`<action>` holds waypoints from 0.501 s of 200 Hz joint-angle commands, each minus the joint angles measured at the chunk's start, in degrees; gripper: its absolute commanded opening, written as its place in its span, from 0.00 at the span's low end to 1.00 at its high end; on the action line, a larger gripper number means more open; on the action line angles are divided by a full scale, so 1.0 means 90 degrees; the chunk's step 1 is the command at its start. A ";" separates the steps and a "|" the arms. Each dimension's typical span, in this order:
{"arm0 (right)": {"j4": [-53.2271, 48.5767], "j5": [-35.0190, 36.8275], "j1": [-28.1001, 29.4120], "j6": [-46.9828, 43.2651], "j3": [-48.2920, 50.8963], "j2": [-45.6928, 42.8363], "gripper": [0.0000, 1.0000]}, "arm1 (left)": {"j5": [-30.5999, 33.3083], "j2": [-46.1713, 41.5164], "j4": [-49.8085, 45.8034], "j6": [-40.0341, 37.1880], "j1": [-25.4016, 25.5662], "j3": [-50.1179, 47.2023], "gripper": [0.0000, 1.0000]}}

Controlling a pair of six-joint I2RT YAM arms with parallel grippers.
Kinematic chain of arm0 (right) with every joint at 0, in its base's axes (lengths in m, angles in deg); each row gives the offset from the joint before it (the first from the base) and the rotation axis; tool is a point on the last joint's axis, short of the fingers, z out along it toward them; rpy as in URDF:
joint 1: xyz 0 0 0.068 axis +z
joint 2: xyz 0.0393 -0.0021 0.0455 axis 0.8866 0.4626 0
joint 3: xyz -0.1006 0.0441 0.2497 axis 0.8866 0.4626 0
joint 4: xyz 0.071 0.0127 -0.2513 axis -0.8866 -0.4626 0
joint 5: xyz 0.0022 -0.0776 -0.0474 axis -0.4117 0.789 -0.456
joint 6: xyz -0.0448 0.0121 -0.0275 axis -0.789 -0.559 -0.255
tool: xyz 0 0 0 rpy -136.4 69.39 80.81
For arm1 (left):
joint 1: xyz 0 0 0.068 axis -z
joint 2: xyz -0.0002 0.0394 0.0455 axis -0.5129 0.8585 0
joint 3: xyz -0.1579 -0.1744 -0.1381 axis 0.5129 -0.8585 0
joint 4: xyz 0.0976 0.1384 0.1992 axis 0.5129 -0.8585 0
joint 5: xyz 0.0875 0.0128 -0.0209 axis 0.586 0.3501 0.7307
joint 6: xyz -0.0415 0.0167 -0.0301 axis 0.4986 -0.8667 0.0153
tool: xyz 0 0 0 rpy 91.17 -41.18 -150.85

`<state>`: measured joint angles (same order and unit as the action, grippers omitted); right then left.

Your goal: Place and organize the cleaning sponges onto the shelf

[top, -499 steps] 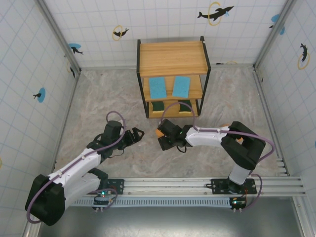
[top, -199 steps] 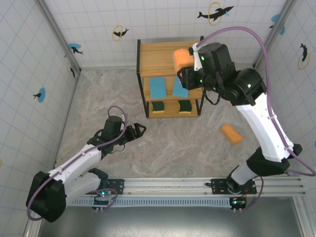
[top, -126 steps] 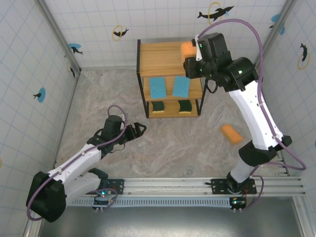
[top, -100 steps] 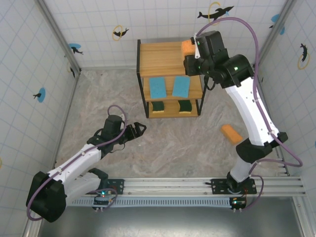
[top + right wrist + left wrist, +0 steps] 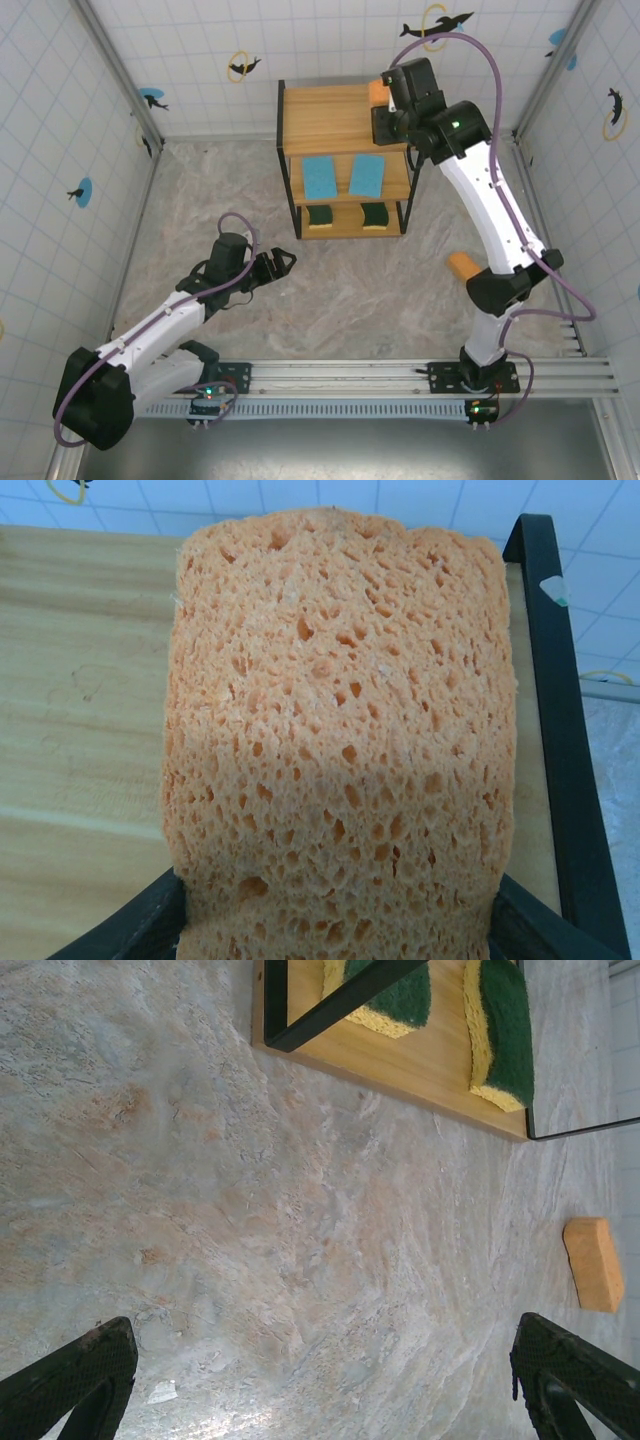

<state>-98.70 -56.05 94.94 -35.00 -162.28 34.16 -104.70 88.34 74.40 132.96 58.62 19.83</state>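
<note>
The right end effector (image 5: 335,925) pinches an orange sponge (image 5: 340,710) between its two fingers, one dark finger at each lower corner of the pad. The sponge hangs over the top board (image 5: 330,120) of the shelf (image 5: 292,160), near its right side and just beside the black frame rail. Whether it touches the wood cannot be told.

The middle tier holds two blue sponges (image 5: 320,178) side by side, and the bottom tier holds two green sponges (image 5: 322,215). A second orange sponge (image 5: 461,265) lies on the worktop (image 5: 350,290), well apart from the shelf. The left end effector (image 5: 278,264) hovers low over the worktop, spread wide and holding nothing.

The step in hand looks like setting the first orange pad on the top tier. Next it likely needs lowering flat, square to the rail, then releasing, leaving room alongside for its twin.
</note>
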 commanded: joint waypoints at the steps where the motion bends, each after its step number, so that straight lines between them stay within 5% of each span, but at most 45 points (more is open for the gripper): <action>1: 0.0259 0.0031 -0.0075 -0.0113 -0.0370 0.0215 0.42 | 0.0010 -0.0001 -0.0105 -0.0116 0.0020 0.0183 0.98; 100: 0.0270 0.0040 -0.0126 -0.0042 -0.0387 0.0436 0.51 | 0.0010 0.0088 -0.0117 -0.0097 0.0021 0.0267 0.98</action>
<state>-97.02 -56.10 94.04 -35.35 -163.24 37.02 -104.66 88.43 74.20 132.96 58.62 20.05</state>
